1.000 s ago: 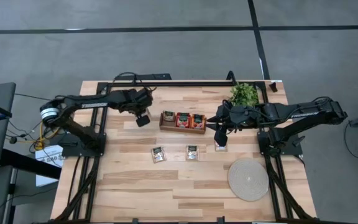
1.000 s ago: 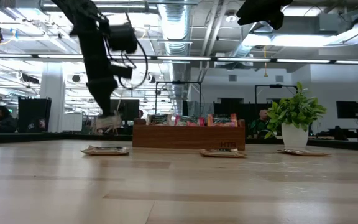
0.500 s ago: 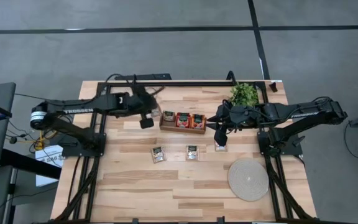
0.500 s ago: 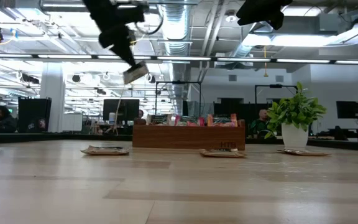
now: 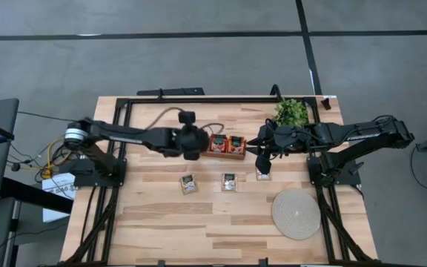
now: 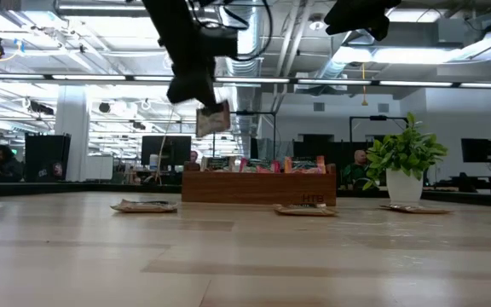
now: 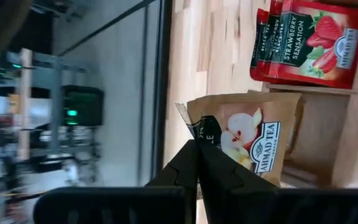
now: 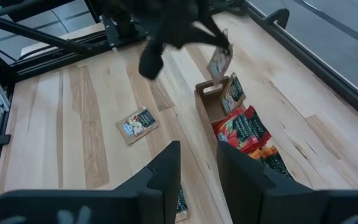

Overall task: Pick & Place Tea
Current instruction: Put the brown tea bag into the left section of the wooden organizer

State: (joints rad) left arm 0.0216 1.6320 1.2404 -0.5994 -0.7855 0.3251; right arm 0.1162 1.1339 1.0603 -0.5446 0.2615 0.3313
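Left pincer (image 7: 196, 163): clenched on a beige tea sachet (image 7: 247, 142), hanging above the wooden box (image 5: 237, 155) end slot so I can drop it.
Right pincer (image 8: 197, 168): released, parked above the table (image 5: 161, 222).

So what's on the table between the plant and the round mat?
In the high view, the right tool hangs between the plant and mat, above a tea sachet lying flat.

wooden box (image 5: 228, 152) end hidden, probably by left arm (image 5: 136, 136)
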